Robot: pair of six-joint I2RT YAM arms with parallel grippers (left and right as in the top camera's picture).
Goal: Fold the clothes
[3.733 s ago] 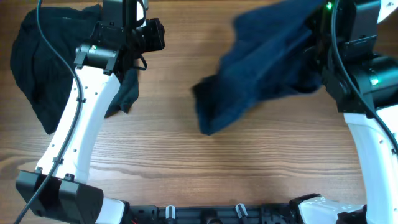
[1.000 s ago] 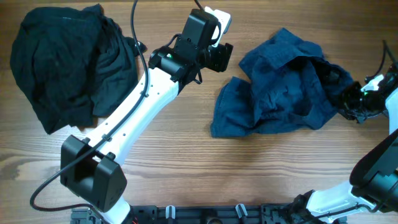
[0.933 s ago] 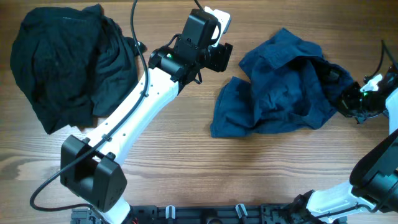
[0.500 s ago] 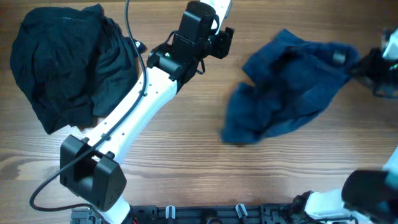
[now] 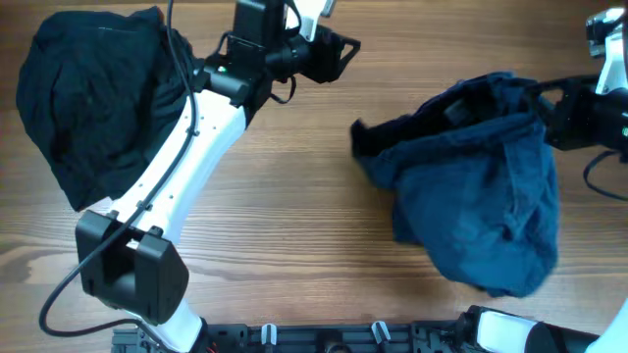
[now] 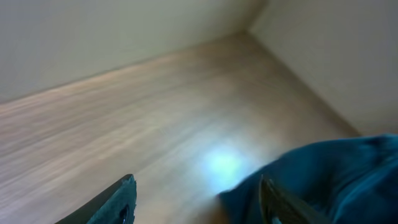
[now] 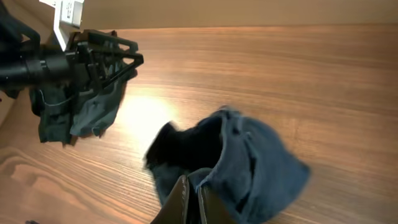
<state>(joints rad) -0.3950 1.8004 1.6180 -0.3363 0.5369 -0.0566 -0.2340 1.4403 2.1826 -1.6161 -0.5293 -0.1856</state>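
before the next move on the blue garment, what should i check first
1. Right pincer gripping the blue garment: ok, shut on an edge.
2. Left pincer free to help: ok, open and holding nothing.
3. Blue garment spread flat on the table: not ok, bunched and creased.
4. Black pile apart from the blue garment: ok, bare wood between them.
5. Which corner or hem is held: cannot tell.
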